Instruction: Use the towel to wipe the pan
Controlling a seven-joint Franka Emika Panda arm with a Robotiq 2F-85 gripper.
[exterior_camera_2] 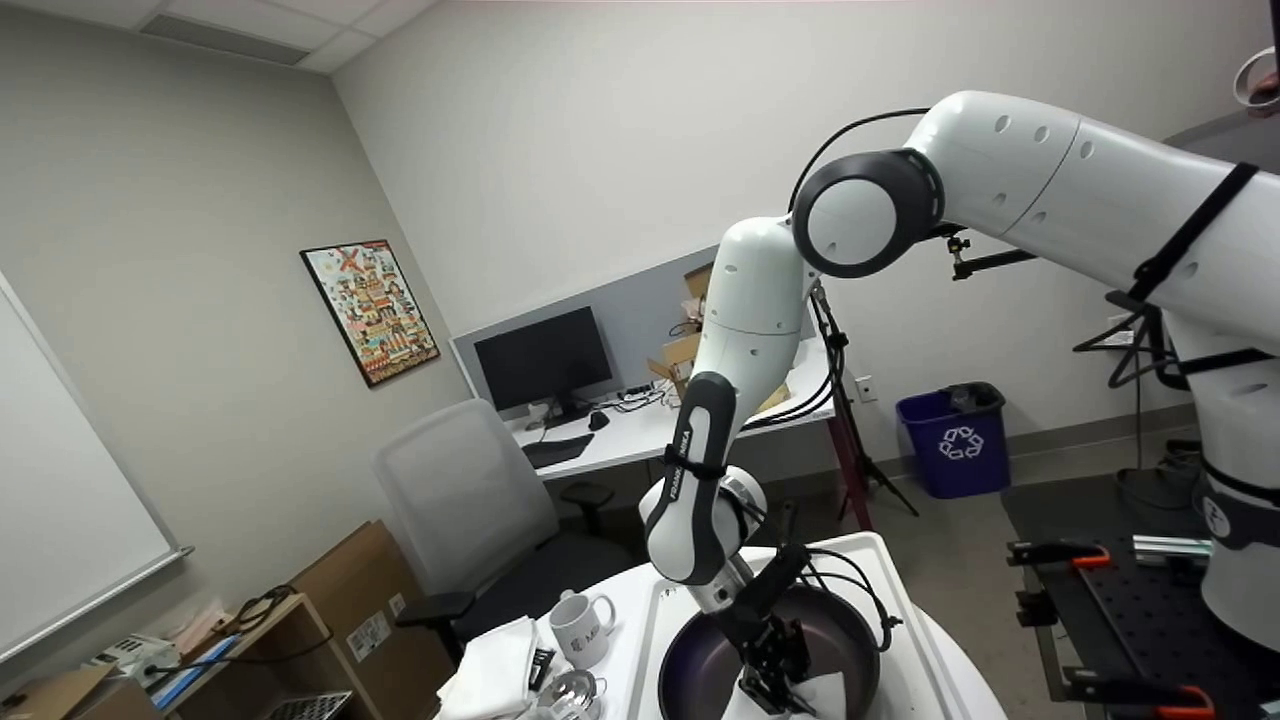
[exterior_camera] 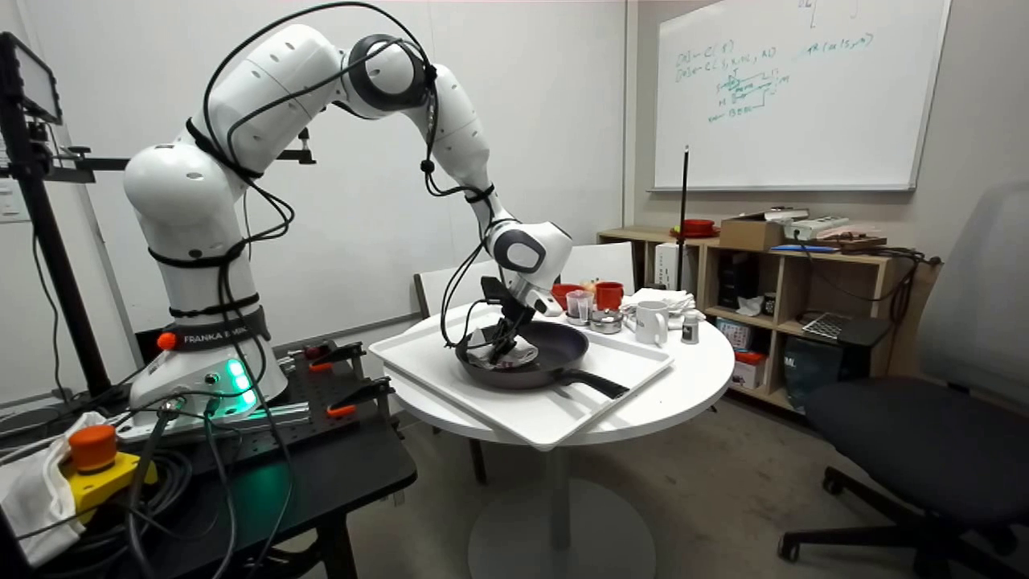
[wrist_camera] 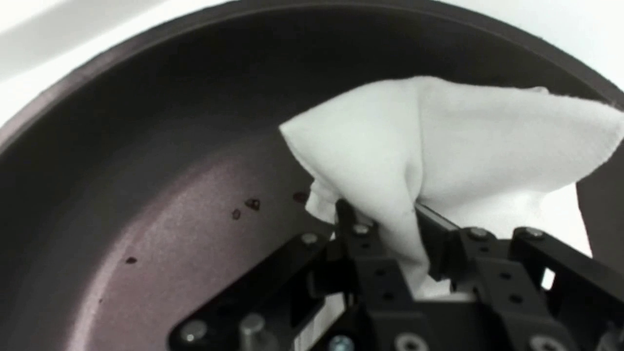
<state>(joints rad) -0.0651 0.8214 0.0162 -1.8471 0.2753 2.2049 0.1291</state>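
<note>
I read FRANKA on the robot's base, lower left, and forearm, centre; a recycling symbol on the blue bin, right; whiteboard handwriting mostly blurs.

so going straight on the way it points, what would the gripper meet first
Most likely the inside of the black frying pan, through the white towel held in the gripper; depth is unclear, so the towel may already be touching it.
</note>
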